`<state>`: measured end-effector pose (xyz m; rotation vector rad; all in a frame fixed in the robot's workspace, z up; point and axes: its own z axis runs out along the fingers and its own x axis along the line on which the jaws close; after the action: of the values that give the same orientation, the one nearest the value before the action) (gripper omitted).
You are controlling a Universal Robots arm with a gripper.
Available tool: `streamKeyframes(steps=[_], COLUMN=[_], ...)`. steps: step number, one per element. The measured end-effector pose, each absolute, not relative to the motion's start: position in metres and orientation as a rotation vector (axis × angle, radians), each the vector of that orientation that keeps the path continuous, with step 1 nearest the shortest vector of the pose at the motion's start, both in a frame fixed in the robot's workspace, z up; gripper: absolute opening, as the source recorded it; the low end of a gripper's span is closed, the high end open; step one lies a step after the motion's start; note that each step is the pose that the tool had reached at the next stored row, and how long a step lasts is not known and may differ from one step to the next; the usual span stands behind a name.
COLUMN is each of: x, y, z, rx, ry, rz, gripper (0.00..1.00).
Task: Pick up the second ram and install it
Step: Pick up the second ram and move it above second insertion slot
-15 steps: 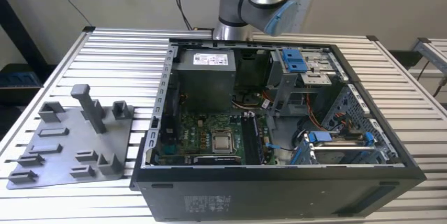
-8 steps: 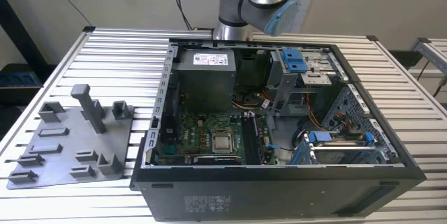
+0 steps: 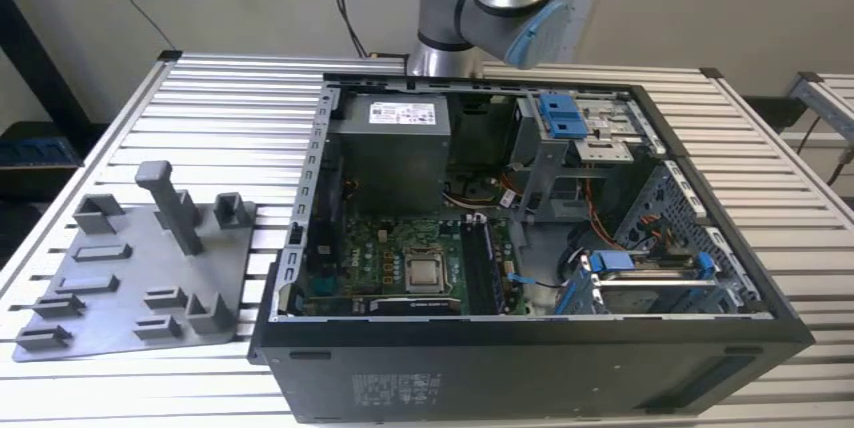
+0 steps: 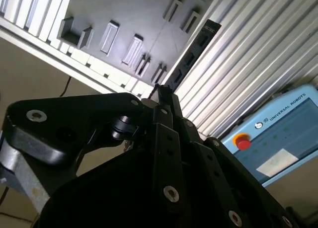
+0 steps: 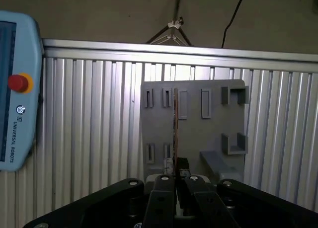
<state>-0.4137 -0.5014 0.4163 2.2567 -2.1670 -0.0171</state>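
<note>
Jaws are clenched on one end of the second ram (image 5: 175,121). In the first wrist view it shows edge-on, a thin brown line standing out from the black fingers (image 5: 164,200) in front of the grey pegged tray (image 5: 194,133). The second wrist view shows the strip's (image 4: 191,56) dark, flat side instead. The tray lies on a ribbed metal bench (image 3: 214,108), and a pale blue pendant (image 5: 15,89) with a red button appears in both wrist views. In the exterior view, an open computer case (image 3: 534,368) sits to the exterior view's right of the tray. Its green motherboard (image 3: 400,258) is exposed, and the arm (image 3: 487,8) rises behind it against a beige wall.
</note>
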Motion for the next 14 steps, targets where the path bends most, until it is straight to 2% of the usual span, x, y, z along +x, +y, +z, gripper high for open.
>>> streamKeyframes(steps=[14], x=[-0.354], y=[-0.501], z=[0.416], rx=[2.256], ry=[-2.167], rz=[-0.018], gripper=[0.14])
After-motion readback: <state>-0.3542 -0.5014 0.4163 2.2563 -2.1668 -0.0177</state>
